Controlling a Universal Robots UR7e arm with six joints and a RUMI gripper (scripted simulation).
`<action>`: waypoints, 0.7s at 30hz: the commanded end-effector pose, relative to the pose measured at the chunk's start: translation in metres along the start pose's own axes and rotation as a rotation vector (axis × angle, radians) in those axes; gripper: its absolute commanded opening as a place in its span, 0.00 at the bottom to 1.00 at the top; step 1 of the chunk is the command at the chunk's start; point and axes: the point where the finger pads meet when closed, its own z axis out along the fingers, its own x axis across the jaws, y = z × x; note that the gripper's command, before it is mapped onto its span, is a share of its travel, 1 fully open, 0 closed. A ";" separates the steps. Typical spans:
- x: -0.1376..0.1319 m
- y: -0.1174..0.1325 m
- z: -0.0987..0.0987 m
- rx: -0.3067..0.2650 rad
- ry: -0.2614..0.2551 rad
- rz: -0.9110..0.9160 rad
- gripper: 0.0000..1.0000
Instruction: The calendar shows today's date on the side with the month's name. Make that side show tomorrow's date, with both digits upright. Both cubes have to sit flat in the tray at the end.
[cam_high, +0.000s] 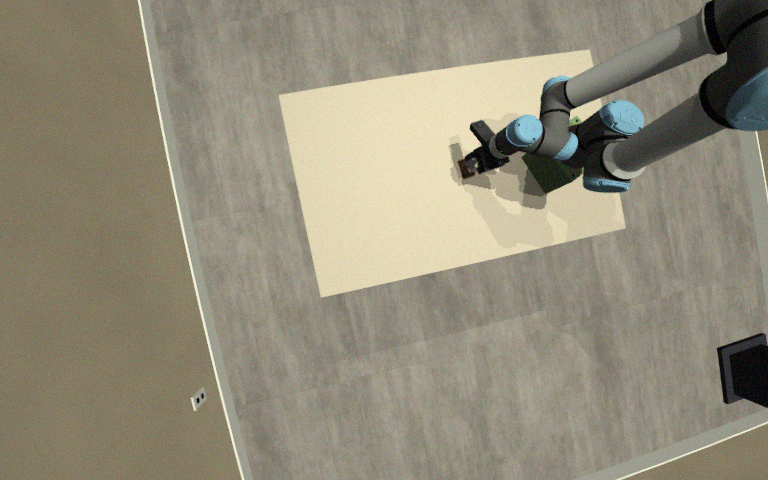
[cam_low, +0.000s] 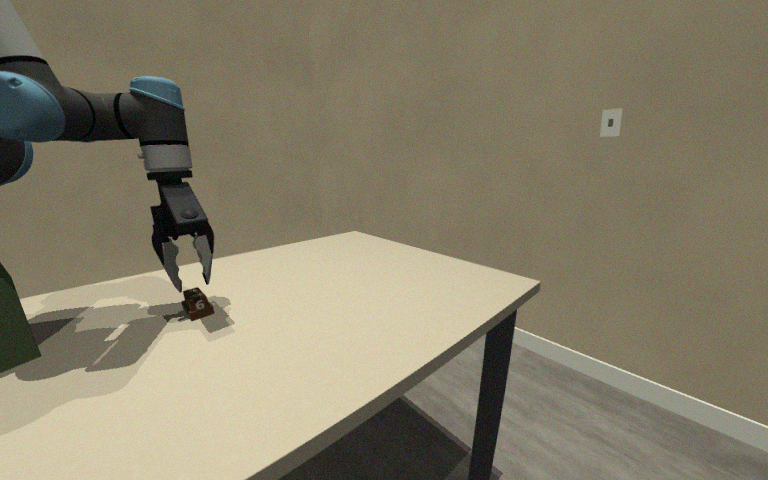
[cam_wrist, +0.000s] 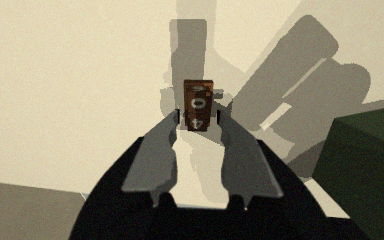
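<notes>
Black 2-jaw gripper (cam_high: 473, 169) (cam_low: 194, 287) (cam_wrist: 198, 110) w/ grey fingers partly open, nothing held, just above small brown wooden calendar (cam_high: 466, 168) (cam_low: 197, 309) (cam_wrist: 198, 107). Calendar's on rectangular cream tabletop (cam_high: 373, 186) (cam_low: 339, 316) (cam_wrist: 75, 100); 6 visible in ext. view.

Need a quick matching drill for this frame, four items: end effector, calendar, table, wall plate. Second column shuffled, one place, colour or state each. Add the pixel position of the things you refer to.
1. end effector (cam_low: 195, 287) (cam_wrist: 198, 110)
2. calendar (cam_high: 466, 169) (cam_low: 197, 305) (cam_wrist: 198, 105)
3. table (cam_high: 368, 186) (cam_low: 339, 316) (cam_wrist: 75, 100)
4. wall plate with a single dark slot (cam_low: 604, 124)

A. brown, with a 6 facing the exterior view
B. mounted on the tan wall
C. fingers apart, above the brown piece
D. cream top, dark leg

Pairs: 1-C, 2-A, 3-D, 4-B
</notes>
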 end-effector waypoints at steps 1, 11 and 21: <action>0.000 0.000 -0.011 -0.001 0.001 0.000 0.28; 0.000 0.000 -0.043 -0.001 0.001 0.000 0.28; 0.000 0.000 -0.055 -0.001 0.001 0.000 0.28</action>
